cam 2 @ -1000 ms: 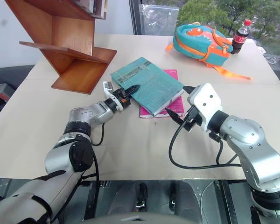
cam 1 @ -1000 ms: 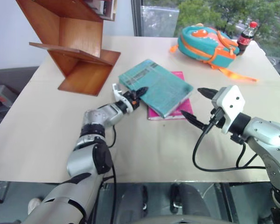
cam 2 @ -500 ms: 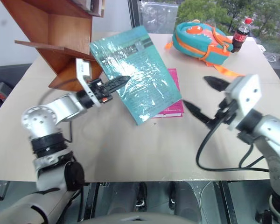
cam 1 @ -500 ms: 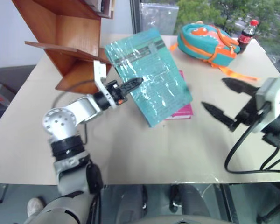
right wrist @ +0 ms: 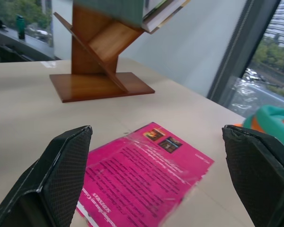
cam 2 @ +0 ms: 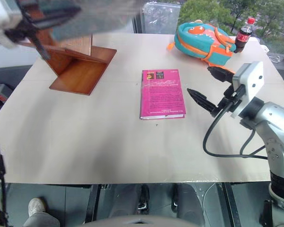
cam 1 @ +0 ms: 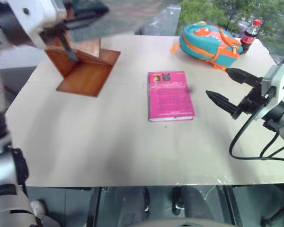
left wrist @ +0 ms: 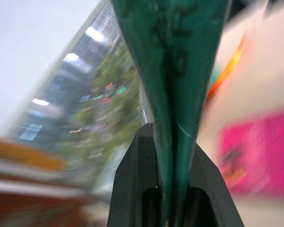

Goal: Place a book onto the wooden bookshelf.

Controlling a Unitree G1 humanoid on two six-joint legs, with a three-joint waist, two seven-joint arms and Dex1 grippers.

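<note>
So the left gripper has its jaws pinched tight on the edge of the book, and it's holding that big teal thing up in the air near the table's far left corner, right by the wooden bookshelf. The book is well off the table, but it's too blurred for me to call how it's tilted.

The right gripper hangs over the right side of the table with its jaws spread wide, holding nothing. The pink book lies flat mid-table, and a teal backpack and a cola bottle sit at the far right corner.

My take on doing the drop well: line the book's flat face up with one of the slanted boards, slide it in spine-low so it leans into the V, and only let go once it's resting on wood. With a pinch that near the edge, a heavy book could swing, so go slow.
</note>
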